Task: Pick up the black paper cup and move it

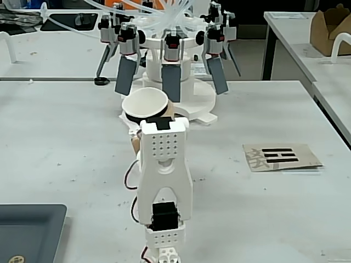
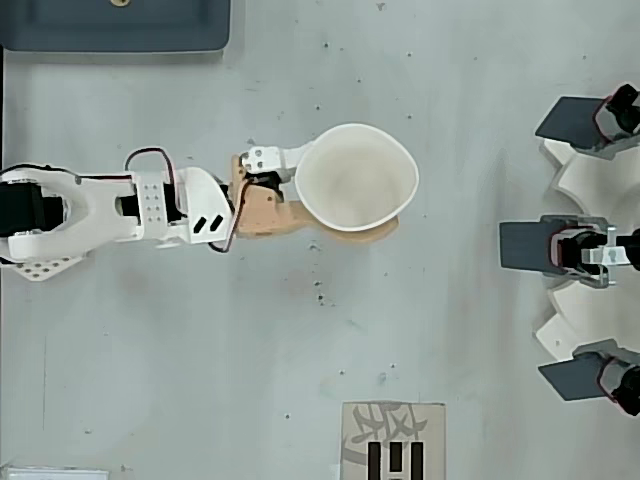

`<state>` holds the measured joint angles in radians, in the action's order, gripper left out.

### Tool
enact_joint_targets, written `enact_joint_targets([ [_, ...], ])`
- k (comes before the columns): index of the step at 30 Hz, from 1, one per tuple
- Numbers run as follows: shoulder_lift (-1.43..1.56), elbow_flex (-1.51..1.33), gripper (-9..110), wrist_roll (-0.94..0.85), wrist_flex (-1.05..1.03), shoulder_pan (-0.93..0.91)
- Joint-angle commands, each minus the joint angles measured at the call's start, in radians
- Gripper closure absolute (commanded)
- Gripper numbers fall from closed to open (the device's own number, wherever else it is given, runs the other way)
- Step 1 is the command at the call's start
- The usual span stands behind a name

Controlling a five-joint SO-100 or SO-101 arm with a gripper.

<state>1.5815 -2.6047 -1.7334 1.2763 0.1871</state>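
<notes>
White printed arm (image 1: 164, 181) extends straight from its base toward twelve o'clock in the fixed view. Its two-finger gripper (image 2: 345, 215) pinches the tapered black paper cup (image 2: 355, 178), white inside; the rim is squeezed out of round, which suggests firm clamping for carrying. Beyond, at twelve o'clock, stands a white multi-armed fixture (image 1: 170, 49).

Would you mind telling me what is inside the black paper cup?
The black paper cup shows only a bare white inside in the overhead view; nothing lies in it. Its squeezed rim hides no contents.
</notes>
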Motion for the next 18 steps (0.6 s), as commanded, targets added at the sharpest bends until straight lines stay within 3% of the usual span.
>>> enact_joint_targets([
  [1, 0.067, -0.008, 95, 0.011, 0.021, -0.020],
  [18, 0.083, -0.043, 95, 0.072, 0.000, -0.126],
])
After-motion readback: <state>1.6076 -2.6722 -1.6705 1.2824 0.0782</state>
